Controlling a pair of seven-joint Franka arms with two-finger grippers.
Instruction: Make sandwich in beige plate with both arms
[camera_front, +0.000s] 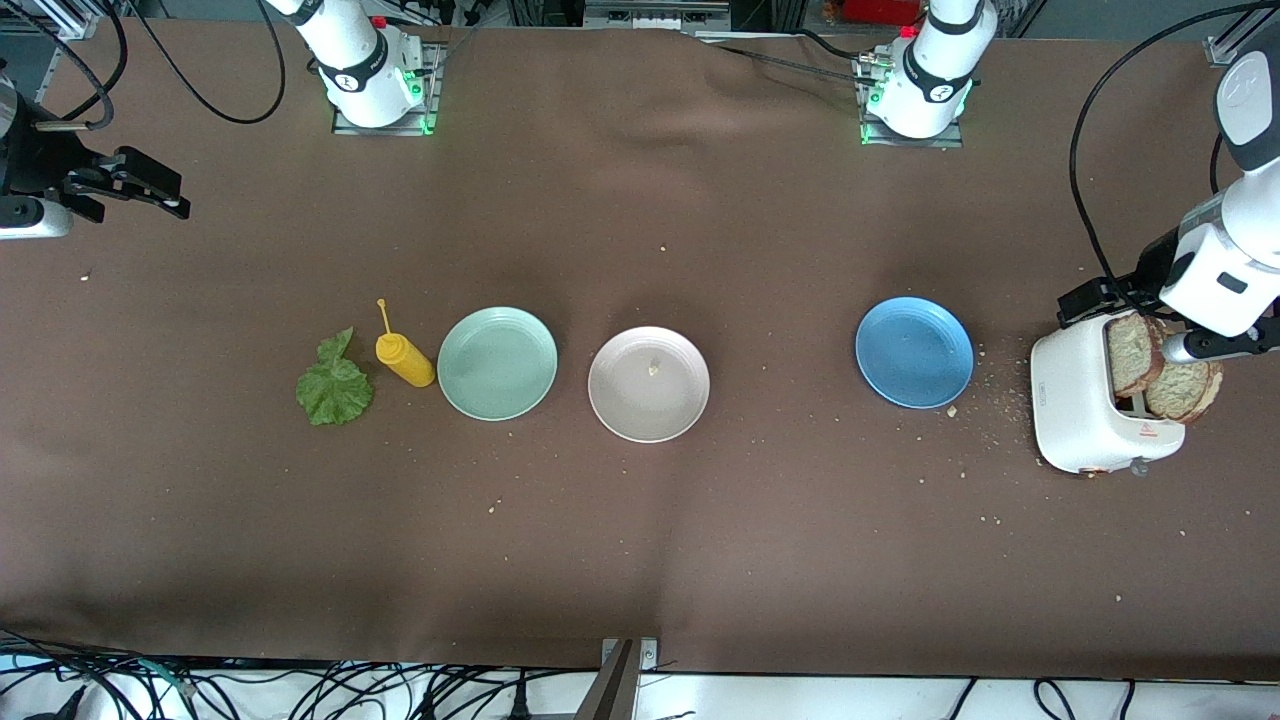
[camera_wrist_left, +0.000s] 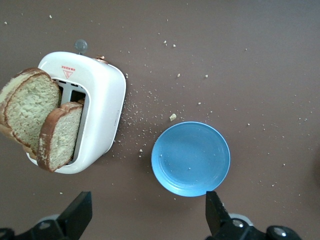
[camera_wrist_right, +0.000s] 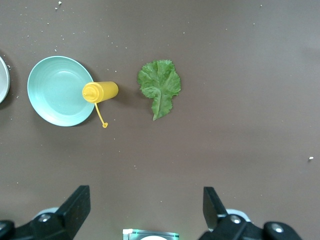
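- Table: covered with a brown cloth, strewn with crumbs, most thickly between the blue plate and the toaster; the two arm bases stand along its edge farthest from the front camera.
- Beige plate: mid-table, holding only a small crumb near its centre.
- Green plate: beside the beige plate, toward the right arm's end of the table.
- Blue plate: toward the left arm's end, well apart from the beige plate.
- Mustard bottle: yellow, standing upright just beside the green plate, its thin nozzle pointing away from the front camera.
- Lettuce: one ruffled green leaf flat on the cloth, near the bottle, toward the right arm's end.
- Toaster: white, at the left arm's end of the table, beside the blue plate.
- Bread: two browned slices standing up out of the toaster's slots, leaning; no sandwich is assembled.
- Left gripper: up in the air over the cloth beside the toaster and blue plate; jaws spread wide, holding nothing.
- Right gripper: up in the air at the right arm's end of the table, over bare cloth near the lettuce; jaws spread wide, holding nothing.
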